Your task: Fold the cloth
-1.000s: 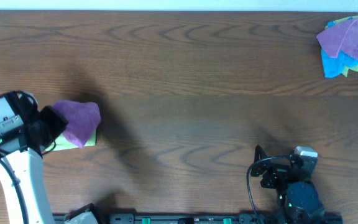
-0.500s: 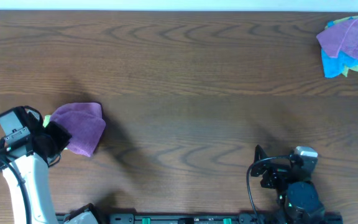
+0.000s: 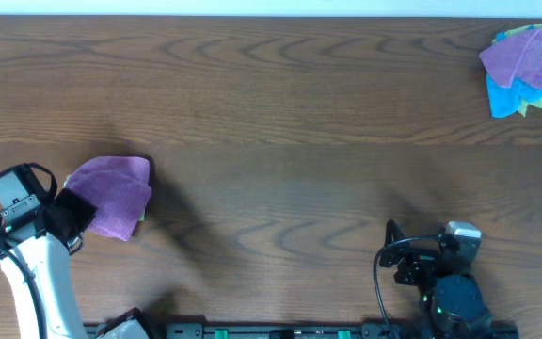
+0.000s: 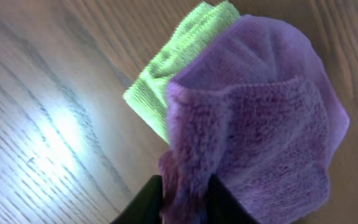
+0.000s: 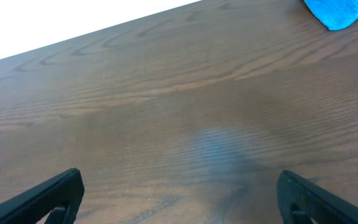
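Note:
The lilac-purple cloth (image 3: 111, 193) lies bunched and folded over at the table's left side, on top of a lime-green cloth (image 4: 179, 62) that shows only at its sides. In the left wrist view the purple cloth (image 4: 260, 118) fills the right part of the frame, and a fluffy fold of it runs down between my left gripper (image 4: 185, 200)'s two dark fingers, touching both. The left gripper (image 3: 75, 213) sits at the cloth's left edge. My right gripper (image 5: 179, 198) stands wide open over bare wood, holding nothing.
A multicoloured heap of cloths (image 3: 527, 68) sits at the far right corner; its turquoise edge (image 5: 334, 12) shows in the right wrist view. The right arm (image 3: 445, 282) rests near the front edge. Brown wood table (image 3: 290, 141) between the two.
My left gripper has shifted toward the front edge with the purple cloth, which now lies lower and covers nearly all of the green cloth. The right arm has not moved.

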You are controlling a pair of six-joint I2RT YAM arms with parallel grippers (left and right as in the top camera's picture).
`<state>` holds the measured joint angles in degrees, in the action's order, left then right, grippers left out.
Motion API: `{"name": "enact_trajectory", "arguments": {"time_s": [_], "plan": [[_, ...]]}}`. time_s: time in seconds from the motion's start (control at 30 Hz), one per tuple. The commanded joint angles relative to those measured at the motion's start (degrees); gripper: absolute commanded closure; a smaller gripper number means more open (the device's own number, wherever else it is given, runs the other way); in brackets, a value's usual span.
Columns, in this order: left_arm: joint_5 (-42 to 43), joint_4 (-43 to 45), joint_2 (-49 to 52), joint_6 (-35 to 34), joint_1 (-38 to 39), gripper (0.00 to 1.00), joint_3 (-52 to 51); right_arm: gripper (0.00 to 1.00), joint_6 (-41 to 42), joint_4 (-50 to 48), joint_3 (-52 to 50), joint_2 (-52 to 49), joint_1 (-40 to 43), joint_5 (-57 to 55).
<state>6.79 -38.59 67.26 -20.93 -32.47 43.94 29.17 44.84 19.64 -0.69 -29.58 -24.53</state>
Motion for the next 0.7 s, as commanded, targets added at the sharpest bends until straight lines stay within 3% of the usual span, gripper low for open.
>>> {"name": "enact_trajectory", "arguments": {"time_s": [0.0,0.23,0.67], "plan": [[-1.5,0.0,-0.4,-0.7,-1.2,0.68,-0.2,0.01,0.8,0.0,-0.2,0.3,-0.1,-0.9],[-1.4,0.1,-0.4,-1.4,-2.1,0.51,-0.2,0.01,0.8,0.0,-0.2,0.3,-0.1,-0.9],[-0.3,-2.4,-9.7,-1.4,-2.1,0.04,0.1,0.01,0.8,0.0,-0.2,0.3,-0.1,-0.9]]}}
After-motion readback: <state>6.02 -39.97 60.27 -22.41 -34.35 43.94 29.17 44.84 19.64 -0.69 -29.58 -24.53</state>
